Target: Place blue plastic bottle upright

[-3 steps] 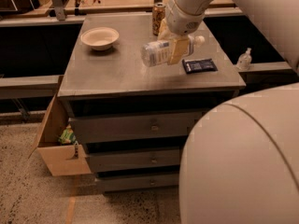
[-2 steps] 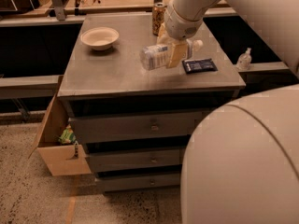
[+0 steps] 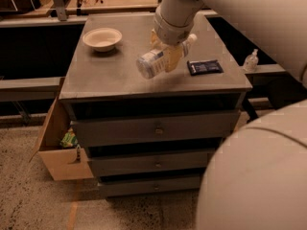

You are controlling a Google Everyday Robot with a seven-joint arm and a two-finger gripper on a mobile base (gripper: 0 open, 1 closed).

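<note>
The blue plastic bottle (image 3: pixel 152 62) is a clear bottle with a pale bluish label and a white cap (image 3: pixel 192 38). It is held above the grey cabinet top (image 3: pixel 110 75), tilted, with its base pointing to the lower left and its cap to the upper right. My gripper (image 3: pixel 169 51) comes down from the arm at the top and is shut on the bottle's middle. The bottle does not touch the top.
A shallow cream bowl (image 3: pixel 102 38) sits at the back left of the cabinet top. A dark blue packet (image 3: pixel 205 67) lies right of the bottle. A small pump bottle (image 3: pixel 250 60) stands on a ledge to the right. An open cardboard box (image 3: pixel 58 150) sits on the floor at left.
The bottle has turned with my gripper: its cap end has risen to the upper right and its base has dipped slightly to the lower left.
</note>
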